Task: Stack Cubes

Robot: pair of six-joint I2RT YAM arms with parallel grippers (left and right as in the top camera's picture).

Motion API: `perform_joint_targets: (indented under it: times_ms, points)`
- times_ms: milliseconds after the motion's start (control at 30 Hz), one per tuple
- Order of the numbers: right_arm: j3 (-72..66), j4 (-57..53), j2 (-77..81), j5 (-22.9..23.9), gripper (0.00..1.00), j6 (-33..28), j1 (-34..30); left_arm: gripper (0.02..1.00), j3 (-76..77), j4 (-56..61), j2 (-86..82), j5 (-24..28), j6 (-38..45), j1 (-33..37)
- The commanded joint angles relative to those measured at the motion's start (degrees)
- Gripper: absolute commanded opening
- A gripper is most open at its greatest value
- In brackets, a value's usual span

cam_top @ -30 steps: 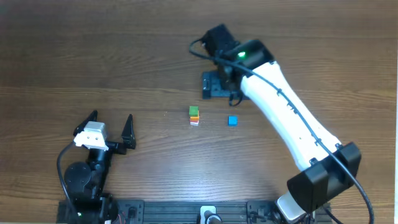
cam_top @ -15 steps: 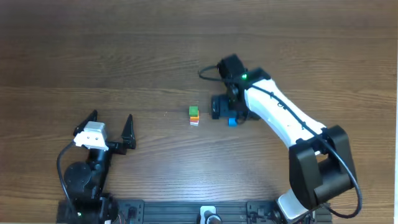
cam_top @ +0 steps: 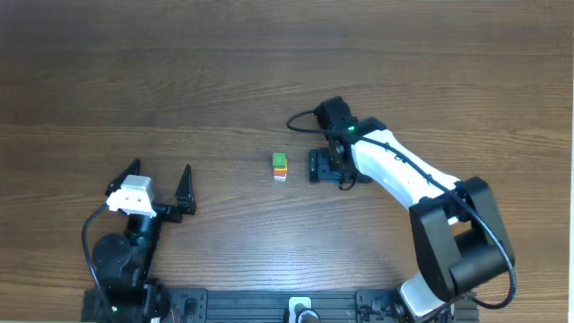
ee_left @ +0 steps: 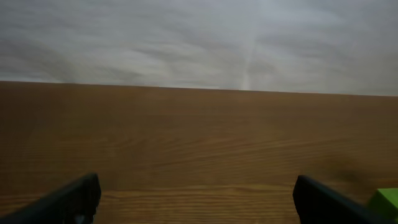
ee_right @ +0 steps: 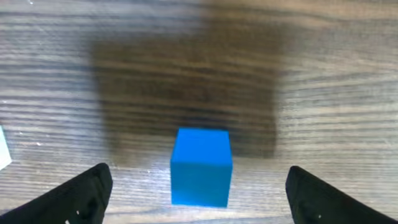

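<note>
A small stack [cam_top: 280,166] stands near the table's middle, with a green cube on top, an orange one under it and a white one at the bottom. The green cube's corner [ee_left: 387,200] shows in the left wrist view. A blue cube [ee_right: 201,166] lies on the wood just right of the stack, between the open fingers of my right gripper [cam_top: 328,167], which is low over it and not touching it. My left gripper [cam_top: 160,187] rests open at the left, near its base, with nothing between its fingers.
The wooden table [cam_top: 179,81] is bare all around the stack. A white edge [ee_right: 3,152] of the stack's bottom cube shows in the right wrist view. The right arm [cam_top: 404,179] crosses the table diagonally from the lower right.
My right gripper has come down and toward the arms' bases, from beyond the cubes to over the blue cube, which it now hides from above. The left arm has not moved.
</note>
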Motion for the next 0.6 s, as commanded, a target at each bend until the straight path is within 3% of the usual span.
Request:
perform_joint_targets:
  times_ms: [33, 300, 600]
  points:
    - [-0.35, 1.81, 2.32, 1.84, 0.724, -0.13, 0.79, 1.000, -0.35, 0.00, -0.35, 0.37, 0.85, 0.31]
    - [-0.35, 1.90, 2.45, 2.19, 0.529, 0.26, 0.79, 1.000, -0.35, 0.00, -0.35, 0.37, 0.85, 0.31]
    - [-0.37, 1.88, 2.71, 2.21, 0.417, 0.26, 0.79, 1.000, -0.35, 0.00, -0.35, 0.37, 0.85, 0.31]
